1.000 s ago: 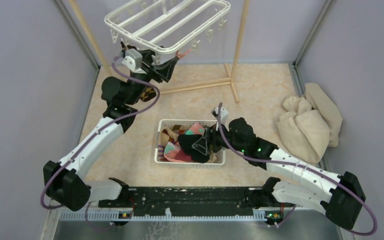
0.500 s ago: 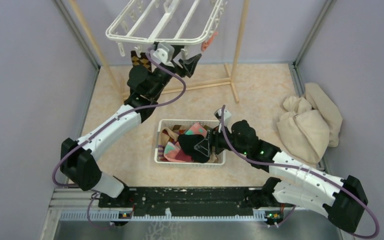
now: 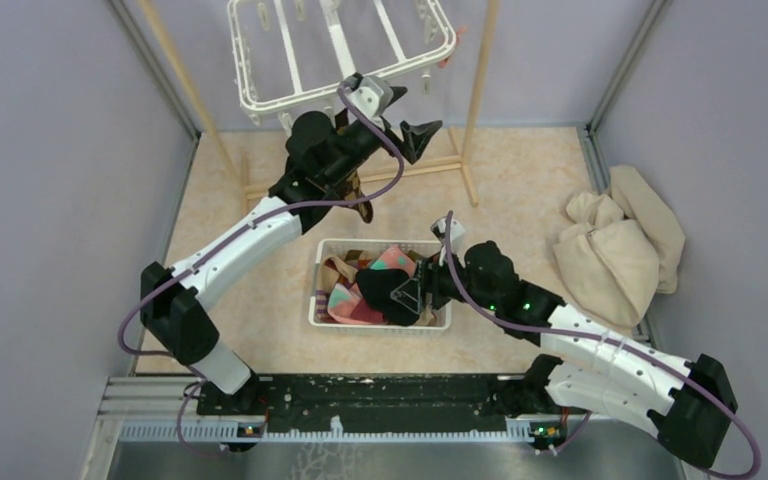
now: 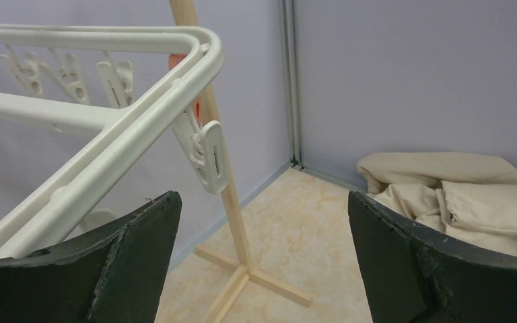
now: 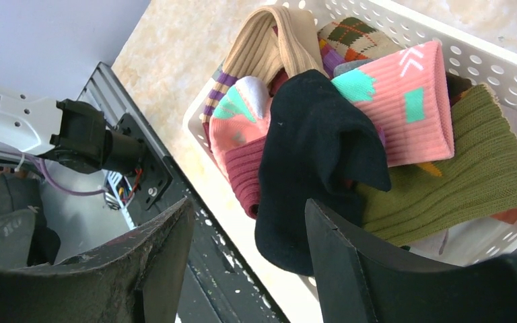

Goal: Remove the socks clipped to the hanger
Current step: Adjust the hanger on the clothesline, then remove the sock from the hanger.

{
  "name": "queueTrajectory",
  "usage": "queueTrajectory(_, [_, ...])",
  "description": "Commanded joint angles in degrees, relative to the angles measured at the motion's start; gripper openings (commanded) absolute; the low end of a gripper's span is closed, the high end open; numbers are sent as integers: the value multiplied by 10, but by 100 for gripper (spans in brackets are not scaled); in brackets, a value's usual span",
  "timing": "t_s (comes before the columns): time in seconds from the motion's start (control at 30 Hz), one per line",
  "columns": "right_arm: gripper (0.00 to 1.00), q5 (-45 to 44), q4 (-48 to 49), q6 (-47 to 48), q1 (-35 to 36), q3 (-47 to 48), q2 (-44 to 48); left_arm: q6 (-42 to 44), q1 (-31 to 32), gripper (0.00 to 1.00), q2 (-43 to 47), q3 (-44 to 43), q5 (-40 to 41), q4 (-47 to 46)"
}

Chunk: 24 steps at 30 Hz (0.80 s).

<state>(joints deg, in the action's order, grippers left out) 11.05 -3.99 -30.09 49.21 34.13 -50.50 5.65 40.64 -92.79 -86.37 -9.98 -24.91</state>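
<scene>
The white hanger [image 3: 340,50] hangs at the top, its corner and an empty clip [image 4: 205,158] close ahead in the left wrist view. A scrap of orange-pink sock [image 3: 447,60] shows at its right corner. My left gripper [image 3: 415,135] [image 4: 262,256] is open and empty just below that edge. A brown patterned sock [image 3: 360,203] shows under the left arm; I cannot tell if it is clipped. My right gripper [image 3: 400,295] [image 5: 249,262] hovers open over the basket, with a black sock [image 5: 316,155] draped on the rim beside its fingers. Pink, olive, maroon and tan socks [image 5: 404,108] lie inside.
The white slotted basket [image 3: 320,310] sits mid-floor between the arms. A wooden pole rack [image 3: 475,110] [image 4: 225,195] stands behind the hanger. A beige cloth heap [image 3: 620,245] [image 4: 458,195] lies at the right wall. Purple walls close three sides.
My left arm swung right beneath the hanger and its jaws opened wider. The hanger swung and turned. The right arm stayed put over the basket.
</scene>
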Motion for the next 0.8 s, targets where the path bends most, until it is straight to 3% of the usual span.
queueTrajectory(0.0, [62,-6,22,1,-3,-5,10,-14,15,99,49,-18,-39,68])
queueTrajectory(0.13, [63,0,34,-2,-3,-2,-1,-16,35,99,111,29,-12,99])
queueTrajectory(0.3, [63,4,35,-4,-3,-2,-6,-24,37,99,213,158,89,94])
queueTrajectory(0.6, [63,16,69,-12,-3,-8,-25,-50,37,99,357,430,349,-26])
queueTrajectory(0.77, [63,18,71,-8,-3,1,-36,-21,28,99,337,477,450,-110])
